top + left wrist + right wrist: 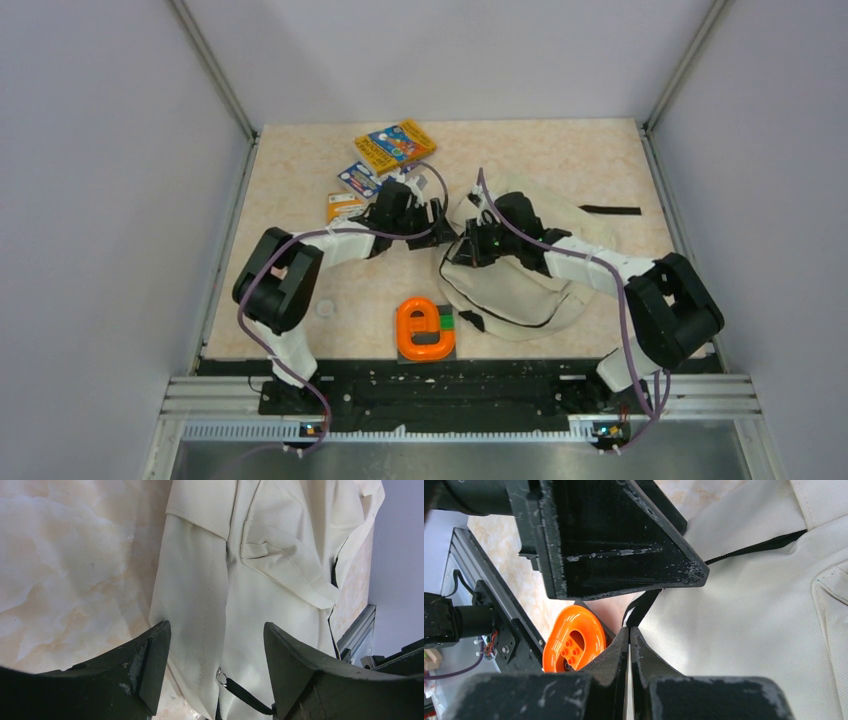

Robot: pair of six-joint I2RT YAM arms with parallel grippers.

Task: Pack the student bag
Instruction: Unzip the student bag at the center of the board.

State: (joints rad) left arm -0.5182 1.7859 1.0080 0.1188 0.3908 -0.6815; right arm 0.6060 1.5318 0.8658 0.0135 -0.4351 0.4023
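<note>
Two robot arms are seen from above, bent inward over a pale marbled table so that their tools meet near its middle. A student bag of cream fabric with black zipper trim is laid slumped and flat on the right half of the table, under and beside the right arm, and a loose black strap is stretched out past its far right edge. The left gripper is held over the bag's left edge with its two dark fingers well apart; only cream cloth and a thin black strap with a small metal ring are seen in the gap, and nothing is gripped. The right gripper is pressed fully together at the bag's near-left edge. A black strap is seen running down to its tips, but whether that strap is pinched cannot be told. Three colourful books are scattered at the far middle of the table, behind the left arm. An orange letter-shaped toy is set on a dark plate at the near edge, between the two arm bases, just left of the bag.
</note>
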